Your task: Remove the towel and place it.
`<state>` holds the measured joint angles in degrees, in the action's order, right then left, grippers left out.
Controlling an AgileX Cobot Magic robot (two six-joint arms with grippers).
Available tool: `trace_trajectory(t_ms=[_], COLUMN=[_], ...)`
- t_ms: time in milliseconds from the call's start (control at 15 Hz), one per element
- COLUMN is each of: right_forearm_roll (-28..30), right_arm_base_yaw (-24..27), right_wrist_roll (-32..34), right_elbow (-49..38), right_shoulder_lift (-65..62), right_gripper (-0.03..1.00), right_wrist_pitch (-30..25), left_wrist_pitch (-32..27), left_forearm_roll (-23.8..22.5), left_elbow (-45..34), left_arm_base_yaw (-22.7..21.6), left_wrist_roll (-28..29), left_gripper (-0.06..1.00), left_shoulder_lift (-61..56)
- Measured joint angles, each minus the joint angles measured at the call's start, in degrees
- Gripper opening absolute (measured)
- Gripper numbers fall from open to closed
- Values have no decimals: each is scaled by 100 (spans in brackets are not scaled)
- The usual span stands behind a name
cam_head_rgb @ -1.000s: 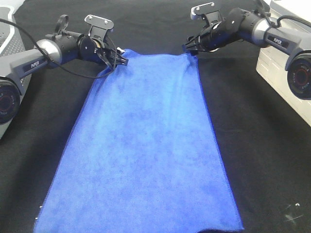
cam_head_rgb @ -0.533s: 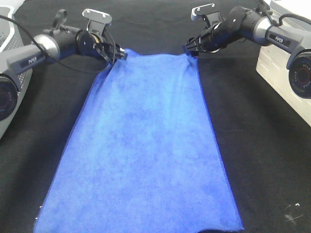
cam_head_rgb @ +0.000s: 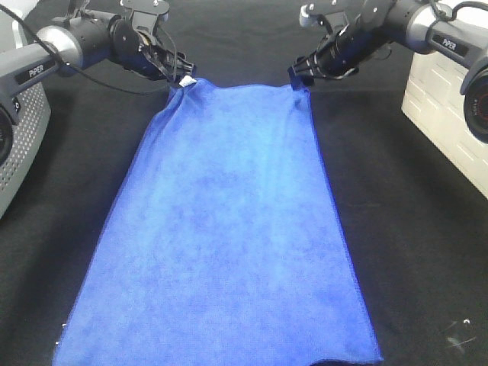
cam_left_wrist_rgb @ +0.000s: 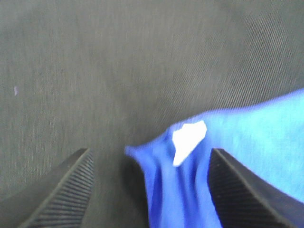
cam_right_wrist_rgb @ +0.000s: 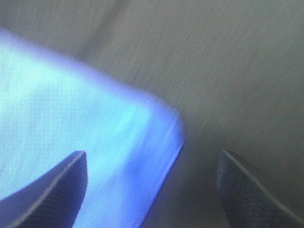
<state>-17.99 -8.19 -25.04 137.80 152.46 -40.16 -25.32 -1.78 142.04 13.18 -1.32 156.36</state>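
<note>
The royal-blue towel (cam_head_rgb: 229, 229) lies flat on the black cloth, running from the near edge to the far middle. Its small white tag (cam_head_rgb: 185, 81) shows at the far-left corner. My left gripper (cam_head_rgb: 175, 75) is open at that corner. In the left wrist view the bunched corner (cam_left_wrist_rgb: 161, 180) and tag (cam_left_wrist_rgb: 188, 139) lie between the spread fingers of the gripper (cam_left_wrist_rgb: 149, 154). My right gripper (cam_head_rgb: 300, 76) is open at the far-right corner. In the right wrist view the towel corner (cam_right_wrist_rgb: 71, 109) lies between the wide-apart fingers of the gripper (cam_right_wrist_rgb: 153, 154).
The black cloth table covering (cam_head_rgb: 412, 229) surrounds the towel. A white box (cam_head_rgb: 446, 107) stands at the right edge, beside an arm base. A grey perforated basket (cam_head_rgb: 19, 137) stands at the left edge. Small white marks (cam_head_rgb: 457, 335) are on the cloth at the near right.
The left arm has risen a little. The left gripper is still at the far-left corner, where the white tag now shows. The towel has stayed flat.
</note>
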Motion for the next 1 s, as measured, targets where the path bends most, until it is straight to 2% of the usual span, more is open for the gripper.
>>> trace_trajectory(t_ms=[200, 600, 867, 1000], right_forearm_roll=[-11, -11, -11, -11], right_arm_base_yaw=[0, 0, 0, 0], right_wrist_roll=[34, 132, 132, 132], right_elbow=[0, 0, 0, 0], right_shoulder_lift=[0, 0, 0, 0], right_gripper=[73, 73, 73, 73], right_wrist_pitch=[-470, -584, -607, -607], left_wrist_pitch=[6, 390, 527, 636], left_forearm_roll=[178, 882, 934, 934], left_elbow=[0, 0, 0, 0], left_arm_base_yaw=[-264, -315, -315, -315], left_wrist_roll=[132, -92, -195, -212], left_gripper=[64, 64, 60, 54], left_shoulder_lift=[6, 372, 619, 682])
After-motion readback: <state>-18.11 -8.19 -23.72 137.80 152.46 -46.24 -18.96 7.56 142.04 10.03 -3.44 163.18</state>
